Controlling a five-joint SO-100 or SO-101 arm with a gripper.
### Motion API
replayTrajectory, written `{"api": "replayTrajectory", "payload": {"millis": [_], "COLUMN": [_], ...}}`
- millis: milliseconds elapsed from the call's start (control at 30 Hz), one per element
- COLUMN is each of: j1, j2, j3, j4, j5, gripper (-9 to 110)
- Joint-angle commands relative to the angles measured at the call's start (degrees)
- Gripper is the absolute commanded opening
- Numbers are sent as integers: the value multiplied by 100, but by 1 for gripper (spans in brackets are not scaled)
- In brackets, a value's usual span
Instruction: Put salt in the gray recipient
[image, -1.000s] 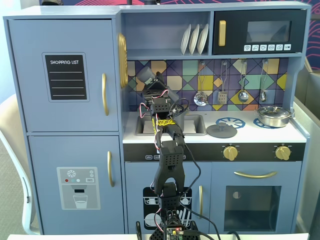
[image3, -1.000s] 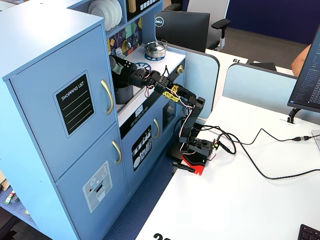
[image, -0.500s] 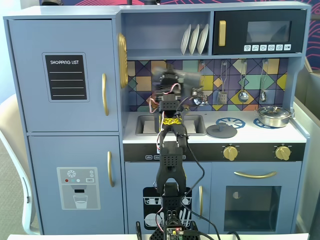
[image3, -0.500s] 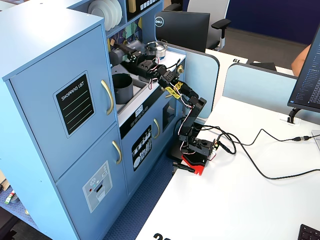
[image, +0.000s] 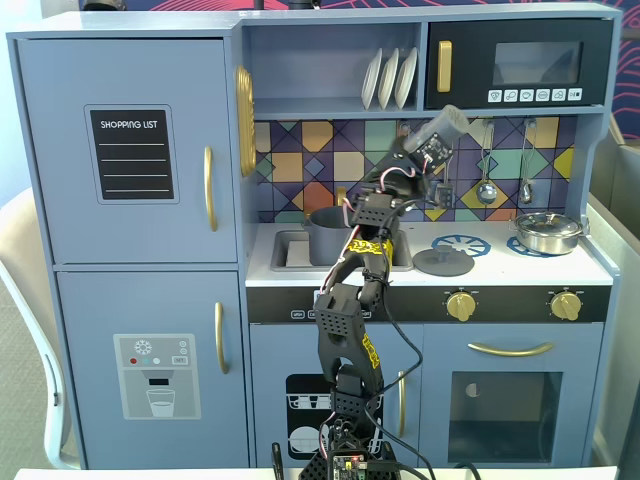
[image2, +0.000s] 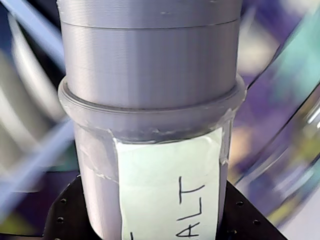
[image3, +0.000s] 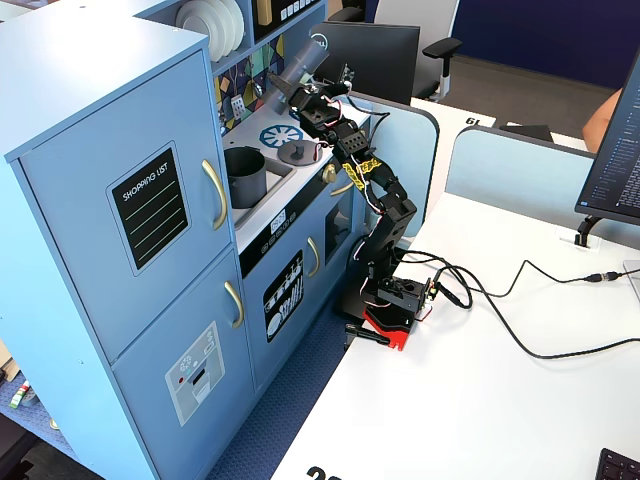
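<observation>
Salt (image: 447, 125) tilted in end effector (image: 425, 150), above stovetop, right of gray recipient (image: 328, 233)

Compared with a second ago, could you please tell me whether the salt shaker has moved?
Yes. The salt has swung right and up in a fixed view, from over the gray pot in the sink to high near the hanging utensils.
</observation>
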Motion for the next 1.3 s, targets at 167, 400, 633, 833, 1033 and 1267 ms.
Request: {"api": "replayTrajectory", "payload": {"millis": [167, 400, 633, 833, 1033, 1267], "j1": [1301, 1854, 2162, 2285, 2303, 2197], "j2": [176, -255, -853, -1397, -1819, -2180], "j3": [809, 861, 853, 853, 835, 703], "j4": [-1195, -1187, -1433, -1837, -2048, -2224], "j5": [-2751, -3656, -4166, -4289, -4271, -3964], "gripper": [0, 0, 0, 0, 0, 0]}}
